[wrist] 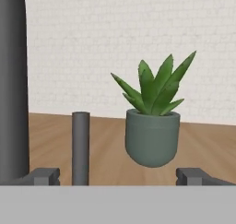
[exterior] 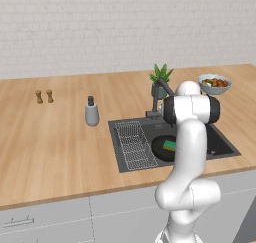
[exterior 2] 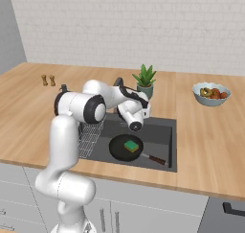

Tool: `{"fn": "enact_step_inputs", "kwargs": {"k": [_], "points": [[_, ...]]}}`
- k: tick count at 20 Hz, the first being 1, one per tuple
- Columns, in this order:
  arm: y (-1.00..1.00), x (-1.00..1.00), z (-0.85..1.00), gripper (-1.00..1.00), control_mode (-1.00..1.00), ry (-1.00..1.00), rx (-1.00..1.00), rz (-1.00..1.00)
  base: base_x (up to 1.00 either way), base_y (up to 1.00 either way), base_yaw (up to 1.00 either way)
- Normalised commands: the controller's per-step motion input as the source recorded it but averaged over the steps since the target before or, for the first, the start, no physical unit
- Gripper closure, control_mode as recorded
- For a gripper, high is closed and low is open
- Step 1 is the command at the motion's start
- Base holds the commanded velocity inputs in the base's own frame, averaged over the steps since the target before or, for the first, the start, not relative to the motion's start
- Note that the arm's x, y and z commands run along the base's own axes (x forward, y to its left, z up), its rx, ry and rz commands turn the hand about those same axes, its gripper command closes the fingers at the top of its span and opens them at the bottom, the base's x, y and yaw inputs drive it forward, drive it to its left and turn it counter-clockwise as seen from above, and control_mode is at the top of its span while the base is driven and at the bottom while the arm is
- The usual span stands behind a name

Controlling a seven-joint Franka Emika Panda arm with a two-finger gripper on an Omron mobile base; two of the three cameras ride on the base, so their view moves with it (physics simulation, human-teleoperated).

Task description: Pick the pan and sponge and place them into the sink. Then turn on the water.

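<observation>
White robot arm (exterior: pixel 187 152) stands closest in the left base view, bent up over the sink (exterior: pixel 220 146). Behind the arm, the pan (exterior: pixel 162 148) lies down in the sink, just beside the wire rack (exterior: pixel 132 144). The sponge (exterior: pixel 170 145) rests on the pan, so both things seem to be put away already. No water runs from the faucet (exterior: pixel 159 94) at the back of the sink, so that job looks left to do. The soap bottle (exterior: pixel 91 112) stands left of the sink, and the fruit bowl (exterior: pixel 214 83) sits far behind it to the right.

From the right base view, the pan (exterior 2: pixel 125 148) sits in the sink (exterior 2: pixel 165 131) with its handle pointing to the front right corner. The sponge (exterior 2: pixel 131 145) lies flat in the middle of the pan. The arm reaches to the back of the sink, near the plant (exterior 2: pixel 144 83), likely going for the faucet.

Up close in the hand view, the tool (wrist: pixel 119 176) is spread wide and holds nothing. A thin grey faucet lever (wrist: pixel 80 147) stands between its tips, nearer the left one. The plant (wrist: pixel 153 126) sits on the counter (wrist: pixel 207 149) behind it.
</observation>
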Motion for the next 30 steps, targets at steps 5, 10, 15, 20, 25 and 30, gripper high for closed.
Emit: {"fn": "enact_step_inputs", "kwargs": {"k": [5, 10, 15, 20, 25, 30], "points": [[0.0, 0.13, 0.0, -1.0, -1.0, 0.0, 0.0, 0.0, 0.0, 0.0, 0.0], [0.0, 0.16, 0.0, -1.0, -1.0, 0.0, 0.0, 0.0, 0.0, 0.0, 0.0], [0.0, 0.11, 0.0, -1.0, -1.0, 0.0, 0.0, 0.0, 0.0, 0.0, 0.0], [-0.11, 0.0, 0.0, -1.0, -1.0, 0.0, 0.0, 0.0, 0.0, 0.0, 0.0], [-0.49, -0.1, 0.0, -1.0, -1.0, 0.0, 0.0, -0.03, 0.0, 0.0, 0.0], [-0.73, -0.19, 0.0, -1.0, -1.0, 0.0, 0.0, -0.05, 0.0, 0.0, 0.0]]}}
